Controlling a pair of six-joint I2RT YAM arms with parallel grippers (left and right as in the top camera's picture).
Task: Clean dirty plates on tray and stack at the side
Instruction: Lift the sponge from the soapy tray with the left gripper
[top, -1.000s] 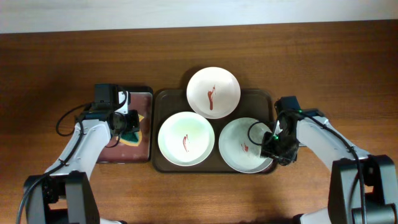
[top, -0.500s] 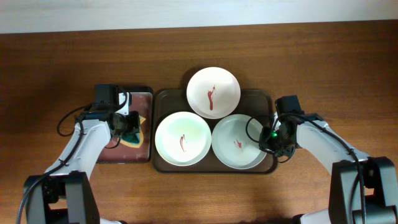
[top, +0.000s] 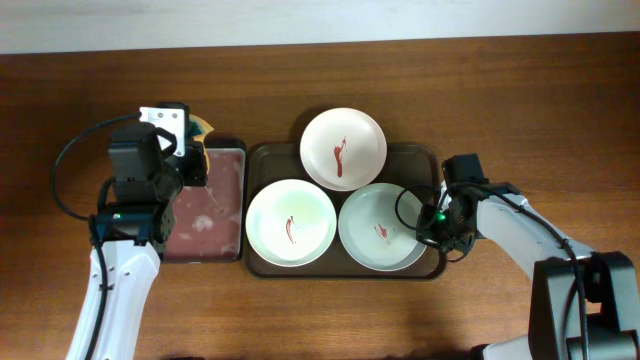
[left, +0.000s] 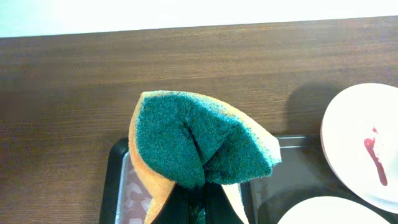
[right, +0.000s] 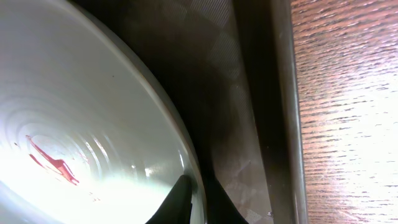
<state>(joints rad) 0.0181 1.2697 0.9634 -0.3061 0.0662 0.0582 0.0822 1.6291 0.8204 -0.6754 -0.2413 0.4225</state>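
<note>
Three white plates with red smears lie on the dark brown tray (top: 262, 157): one at the back (top: 343, 148), one front left (top: 291, 222), one front right (top: 381, 227). My right gripper (top: 430, 226) is shut on the right rim of the front right plate (right: 93, 149), one finger inside the rim and one outside. My left gripper (top: 186, 150) is shut on a green and yellow sponge (left: 199, 146), folded in its jaws and held above the far end of the small tray (top: 210, 205). The back plate also shows in the left wrist view (left: 367, 146).
The small black-rimmed tray with a pinkish base (left: 121, 186) lies left of the brown tray. The brown tray's right rim (right: 283, 112) runs beside the bare wood table (right: 348, 106). A pale wall edge runs along the table's far side (top: 320, 20).
My left gripper lifted the sponge off the small tray and moved it toward the far end. My right gripper dragged the front right plate leftward; the front left plate shifted slightly left.
</note>
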